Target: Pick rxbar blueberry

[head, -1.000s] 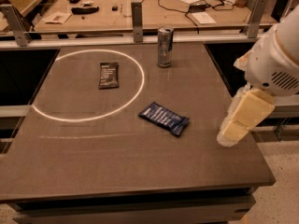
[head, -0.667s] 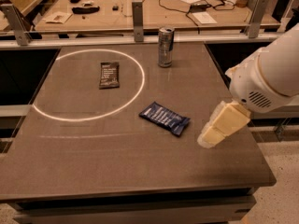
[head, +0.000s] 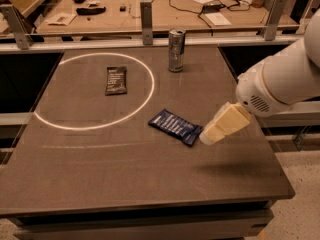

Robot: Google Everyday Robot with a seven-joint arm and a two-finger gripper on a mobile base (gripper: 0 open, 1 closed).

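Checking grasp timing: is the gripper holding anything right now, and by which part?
Nothing looks held: the gripper hovers at one end of the rxbar blueberry, which lies flat on the table.

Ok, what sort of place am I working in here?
Probably a robotics lab: dark test table with a white circle, cable-strewn workbench behind, gripper by the rxbar blueberry.

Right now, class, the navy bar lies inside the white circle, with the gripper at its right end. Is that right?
No. The camera view shows the rxbar blueberry lying outside the white circle, just right of it; the gripper is at its right end.
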